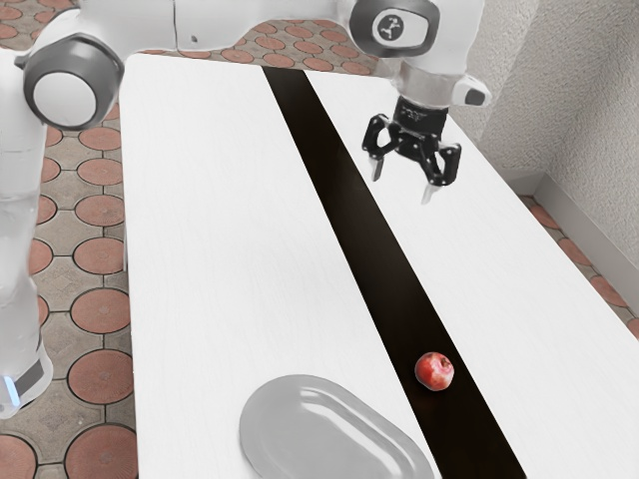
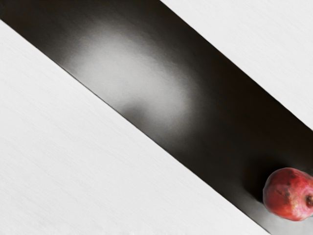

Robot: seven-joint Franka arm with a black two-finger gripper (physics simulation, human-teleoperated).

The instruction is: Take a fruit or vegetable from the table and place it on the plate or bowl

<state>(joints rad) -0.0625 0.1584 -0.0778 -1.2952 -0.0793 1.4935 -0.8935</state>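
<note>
A small red fruit [image 1: 434, 371], round like a pomegranate, rests on the black stripe [image 1: 369, 220] that runs down the white table. It also appears in the wrist view as the red fruit [image 2: 289, 194], lying on the dark stripe [image 2: 161, 93]. A grey oval plate [image 1: 329, 434] lies on the white table near the front edge, toward the exterior view's left of the fruit. My gripper [image 1: 401, 180] hangs open above the table, well behind the fruit, with nothing between its fingers.
The white table [image 1: 210, 220] is bare on the exterior view's right of the stripe. A wall and skirting [image 1: 579, 200] run close along the table at the exterior view's right. Tiled floor [image 1: 85, 249] lies past the table's other edge.
</note>
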